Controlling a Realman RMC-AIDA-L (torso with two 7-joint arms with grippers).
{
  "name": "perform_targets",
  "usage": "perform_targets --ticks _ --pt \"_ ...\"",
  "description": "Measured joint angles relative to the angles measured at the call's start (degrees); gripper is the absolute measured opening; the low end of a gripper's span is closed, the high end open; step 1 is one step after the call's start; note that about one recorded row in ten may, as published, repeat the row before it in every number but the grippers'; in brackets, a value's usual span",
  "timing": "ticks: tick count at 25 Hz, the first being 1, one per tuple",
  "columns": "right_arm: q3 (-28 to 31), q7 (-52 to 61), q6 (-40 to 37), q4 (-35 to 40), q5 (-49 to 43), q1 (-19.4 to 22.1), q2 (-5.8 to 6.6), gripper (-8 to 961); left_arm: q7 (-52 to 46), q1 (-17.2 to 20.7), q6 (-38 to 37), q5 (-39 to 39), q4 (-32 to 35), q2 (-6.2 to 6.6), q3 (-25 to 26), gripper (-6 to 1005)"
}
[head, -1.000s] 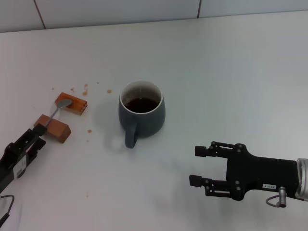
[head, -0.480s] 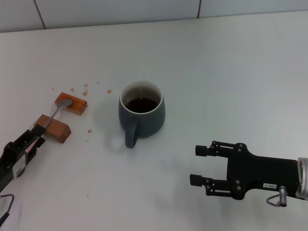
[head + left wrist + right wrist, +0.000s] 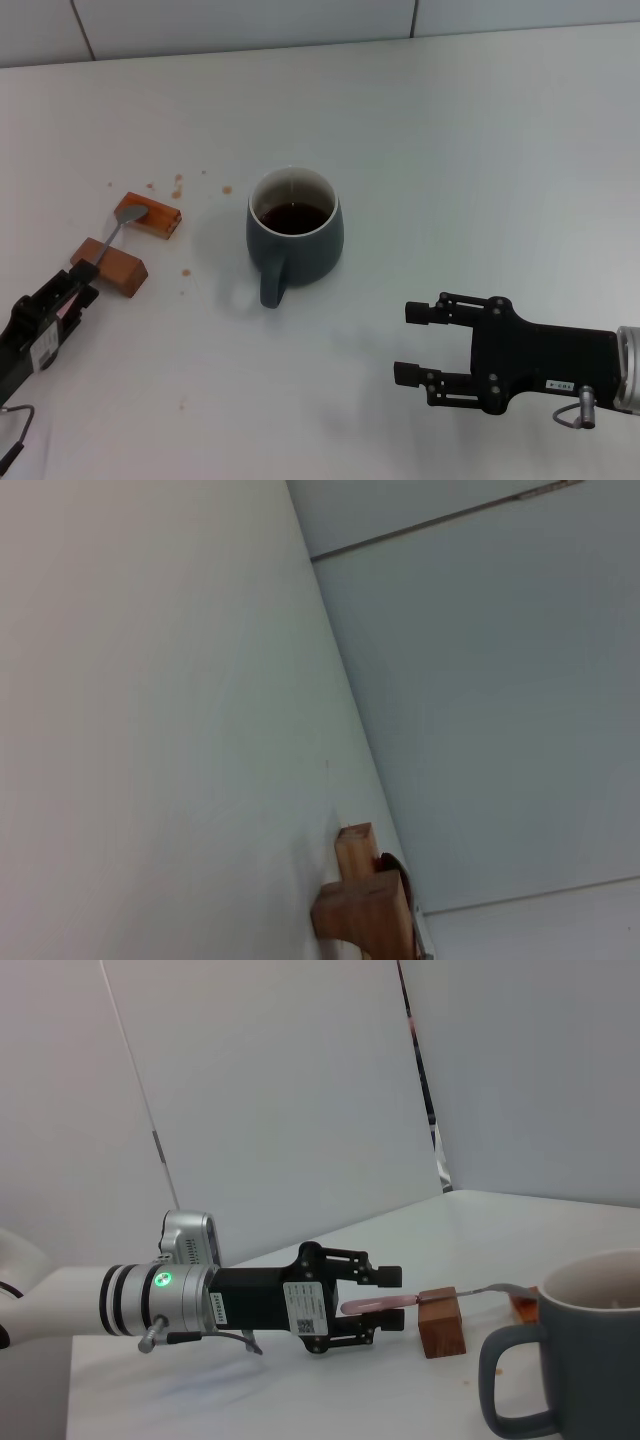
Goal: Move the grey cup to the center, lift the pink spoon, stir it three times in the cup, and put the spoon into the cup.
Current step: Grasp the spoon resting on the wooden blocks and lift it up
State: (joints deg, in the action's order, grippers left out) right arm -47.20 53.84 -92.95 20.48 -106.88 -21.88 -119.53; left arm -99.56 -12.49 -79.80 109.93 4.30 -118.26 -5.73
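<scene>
The left black pincer [image 3: 385, 1303] has its fingers apart around the light pink handle of the thin silver-bowled pink spoon [image 3: 375, 1304], not clearly clamped; just beyond its tips the spoon bridges two brown rectangular wooden blocks [image 3: 110, 264]. The rounded blue-grey ceramic grey cup [image 3: 294, 238], holding dark liquid, stands well to the right of that pincer; the right black pincer [image 3: 408, 345] hangs nearer than the cup, fingers apart, empty.
</scene>
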Motion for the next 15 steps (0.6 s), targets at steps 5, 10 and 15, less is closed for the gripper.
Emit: perform_targets --ticks 5,10,15 --pt "0.0 0.02 0.0 -0.01 0.0 0.0 0.0 746 -0.02 0.0 0.0 0.1 0.0 -0.03 -0.04 459" --pt "0.0 0.03 -0.01 -0.01 0.0 0.0 0.0 746 -0.02 0.07 0.0 -0.04 0.01 -0.01 0.01 459" --pt "0.0 0.12 -0.04 0.0 0.0 0.0 0.0 746 -0.02 0.21 0.04 -0.07 0.01 0.02 0.02 424"
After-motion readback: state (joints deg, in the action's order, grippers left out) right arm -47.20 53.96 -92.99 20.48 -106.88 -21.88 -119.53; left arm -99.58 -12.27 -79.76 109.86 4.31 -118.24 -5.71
